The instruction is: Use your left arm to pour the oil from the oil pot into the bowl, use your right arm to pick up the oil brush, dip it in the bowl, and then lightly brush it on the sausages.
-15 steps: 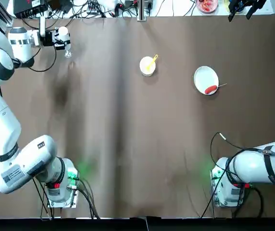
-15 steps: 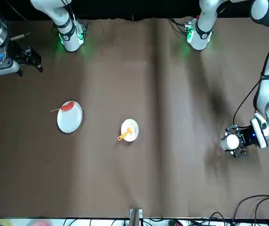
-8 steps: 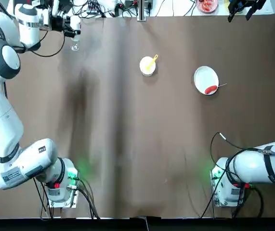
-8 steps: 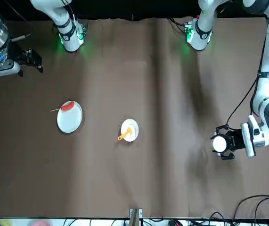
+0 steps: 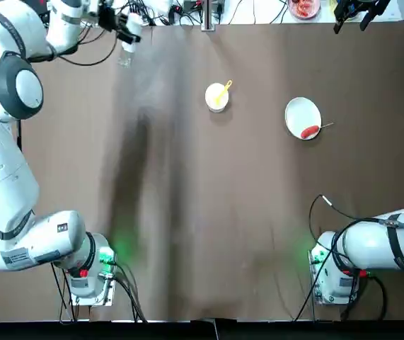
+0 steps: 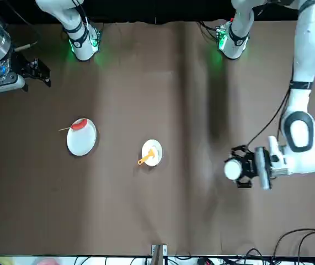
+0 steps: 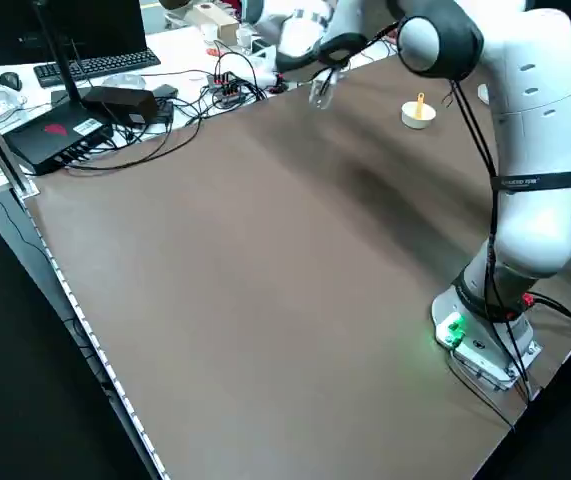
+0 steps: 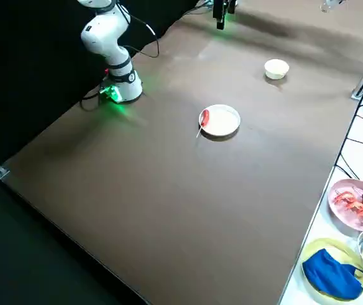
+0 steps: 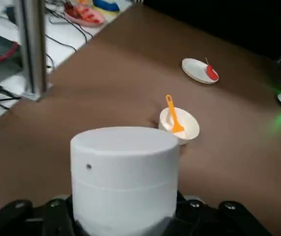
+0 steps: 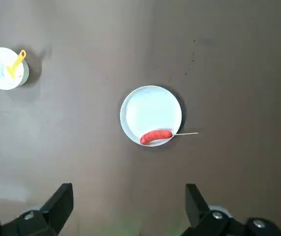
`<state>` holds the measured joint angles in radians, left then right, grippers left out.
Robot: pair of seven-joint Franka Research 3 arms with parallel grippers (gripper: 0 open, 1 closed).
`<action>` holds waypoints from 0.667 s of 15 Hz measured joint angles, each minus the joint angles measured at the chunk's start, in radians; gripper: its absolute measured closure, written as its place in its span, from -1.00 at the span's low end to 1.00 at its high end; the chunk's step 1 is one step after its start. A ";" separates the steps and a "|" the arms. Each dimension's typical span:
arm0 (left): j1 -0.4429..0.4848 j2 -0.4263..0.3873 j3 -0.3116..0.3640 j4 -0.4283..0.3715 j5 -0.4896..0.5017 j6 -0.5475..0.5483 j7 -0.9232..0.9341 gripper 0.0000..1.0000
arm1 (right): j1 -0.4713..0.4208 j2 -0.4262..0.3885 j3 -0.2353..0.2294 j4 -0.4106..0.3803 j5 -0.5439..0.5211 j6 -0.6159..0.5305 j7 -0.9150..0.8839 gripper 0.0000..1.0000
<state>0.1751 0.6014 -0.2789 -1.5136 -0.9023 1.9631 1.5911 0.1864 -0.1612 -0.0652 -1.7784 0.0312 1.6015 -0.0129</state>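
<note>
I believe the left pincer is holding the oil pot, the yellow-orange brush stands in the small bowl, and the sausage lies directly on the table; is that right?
Not quite: the sausage lies on the white plate, its stick reaching past the rim, as the right wrist view shows. The rest of your statement stands.

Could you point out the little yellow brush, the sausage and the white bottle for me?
Yellow brush (image 10: 19, 58): right wrist view, on its handle.
Sausage (image 10: 156, 135): right wrist view, middle of its red body.
White bottle (image 9: 125, 179): left wrist view, on its white side.
</note>
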 joint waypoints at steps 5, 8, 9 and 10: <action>-0.160 -0.021 -0.003 -0.005 0.160 0.070 -0.308 -0.10 | 0.000 0.000 0.000 0.000 0.000 -0.010 0.000 -1.00; -0.228 -0.020 -0.002 -0.010 0.277 0.085 -0.399 -0.10 | 0.000 0.000 0.000 0.000 0.000 -0.025 0.000 -1.00; -0.249 -0.019 -0.002 -0.012 0.295 0.112 -0.416 -0.10 | 0.000 0.000 0.000 0.000 0.000 -0.033 0.000 -1.00; -0.273 -0.016 -0.001 -0.016 0.309 0.147 -0.422 -0.10 | 0.000 0.000 0.000 0.001 0.000 -0.042 0.000 -1.00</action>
<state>-0.0982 0.5856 -0.2803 -1.5301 -0.5934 2.1106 1.1687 0.1868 -0.1614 -0.0650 -1.7776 0.0312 1.5598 -0.0129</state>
